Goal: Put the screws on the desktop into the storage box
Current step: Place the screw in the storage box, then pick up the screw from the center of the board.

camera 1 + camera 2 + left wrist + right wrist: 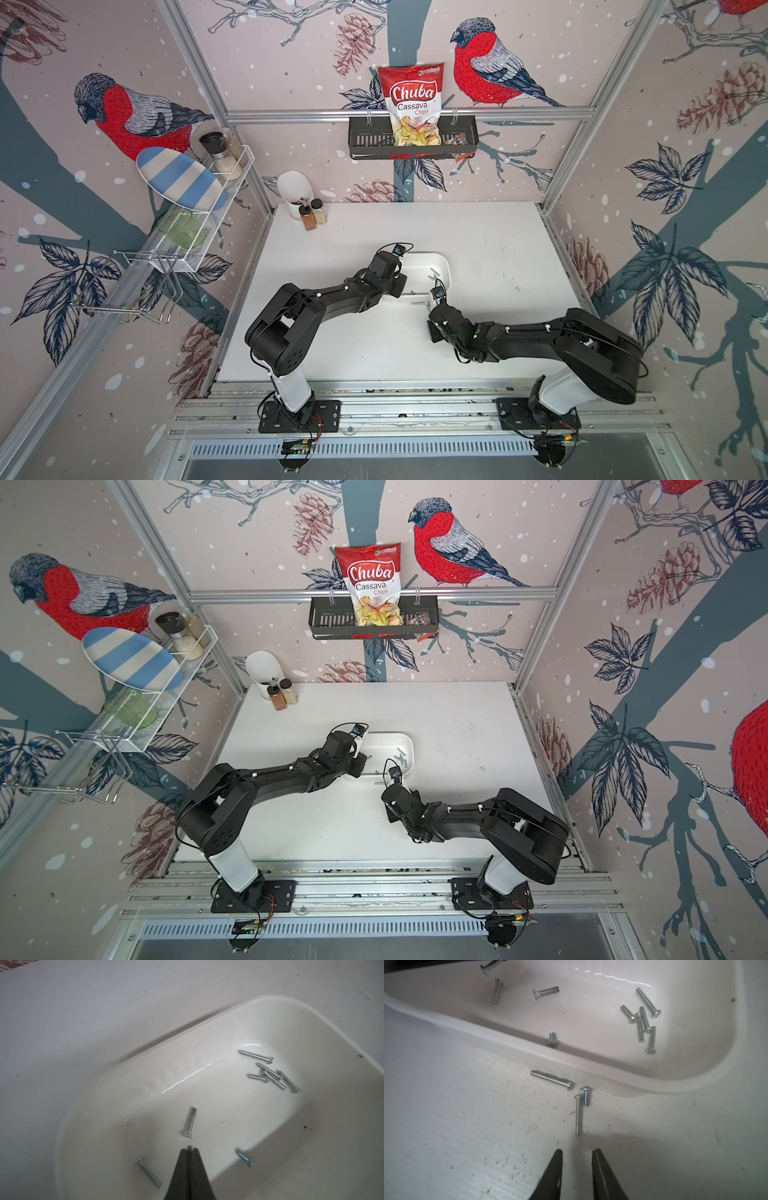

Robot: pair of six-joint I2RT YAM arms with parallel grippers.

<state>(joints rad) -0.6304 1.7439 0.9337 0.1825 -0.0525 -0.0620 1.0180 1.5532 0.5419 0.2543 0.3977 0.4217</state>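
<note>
The white storage box (432,256) (409,746) lies mid-desktop (498,249). Several silver screws lie in it, a cluster (274,1076) at one end and loose ones (190,1122) nearer me. My left gripper (190,1149) hangs over the box's inside, shut on a screw; only its silver end shows at the tips. From the right wrist view that held screw (488,967) hangs above the box floor. Three screws (552,1080) (586,1096) (577,1115) lie on the desktop against the box rim (467,1028). My right gripper (577,1151) is open just short of them, holding nothing.
Two spice jars (312,214) and a white cup (293,187) stand at the back left corner. A black wall basket (365,139) holds a chips bag (411,99). A wire rack (199,232) with a striped plate hangs on the left wall.
</note>
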